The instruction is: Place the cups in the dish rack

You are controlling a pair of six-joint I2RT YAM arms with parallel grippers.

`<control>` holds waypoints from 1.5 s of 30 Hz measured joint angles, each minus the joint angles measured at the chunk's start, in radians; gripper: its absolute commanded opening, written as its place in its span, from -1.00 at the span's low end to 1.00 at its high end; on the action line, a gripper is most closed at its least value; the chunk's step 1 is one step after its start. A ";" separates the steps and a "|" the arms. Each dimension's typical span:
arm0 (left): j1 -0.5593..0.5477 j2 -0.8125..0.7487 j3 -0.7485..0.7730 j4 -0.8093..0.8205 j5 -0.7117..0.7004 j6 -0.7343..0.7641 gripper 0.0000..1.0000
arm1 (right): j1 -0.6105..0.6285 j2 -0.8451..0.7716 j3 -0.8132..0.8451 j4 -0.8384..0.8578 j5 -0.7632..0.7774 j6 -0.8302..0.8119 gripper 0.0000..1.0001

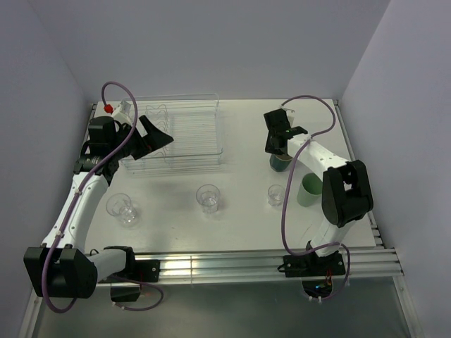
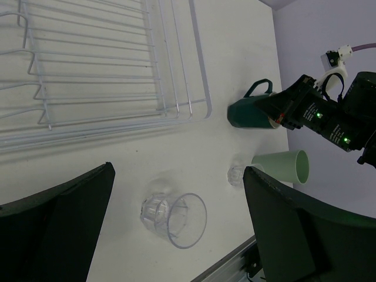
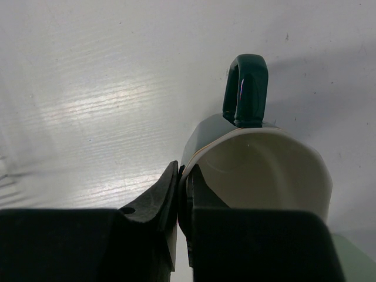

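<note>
Closest to me, in front of the dish rack, three glass cups are in a row on the white table. The left glass cup is in front of the rack's left end. The middle glass cup is in front of the rack's right end. The right glass cup is farther off to the right of the rack. Just past it, even more to the right, is the mint cup. None of them touch the rack.

A bit farther back, to the right of the rack and well apart from it, is the green mug. Its open side is up and it is cream inside. Its handle points away from my right wrist camera. My right gripper is closed tight on the mug's rim. One finger is inside the mug and one is outside, with the wall pinched between them.

Farther back, my left gripper is at the left end of the rack. Its fingers are spread wide and hold nothing.

The rack itself sits farthest back, with its thin wires standing in rows.
</note>
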 measured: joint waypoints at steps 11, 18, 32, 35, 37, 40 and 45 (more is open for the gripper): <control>0.000 0.000 0.000 0.000 0.000 0.000 0.98 | 0.000 -0.002 0.000 -0.002 -0.004 0.000 -1.00; 0.000 0.000 0.000 0.000 0.001 0.000 0.98 | 0.000 -0.005 0.000 -0.004 -0.016 0.000 -1.00; 0.000 0.018 0.000 0.002 0.020 -0.003 0.98 | 0.003 -0.024 0.001 -0.029 -0.068 0.010 -1.00; 0.000 0.018 0.000 0.002 0.027 -0.003 0.98 | 0.006 -0.032 0.010 -0.045 -0.075 0.012 -1.00; 0.000 0.018 0.000 0.002 0.030 -0.003 0.98 | 0.008 -0.044 0.018 -0.056 -0.078 0.013 -1.00; 0.000 0.018 0.000 0.002 0.034 -0.003 0.98 | 0.009 -0.073 0.039 -0.074 -0.078 0.014 -1.00; 0.000 0.019 0.000 0.003 0.045 -0.004 0.98 | 0.010 -0.134 0.072 -0.086 -0.079 0.016 -1.00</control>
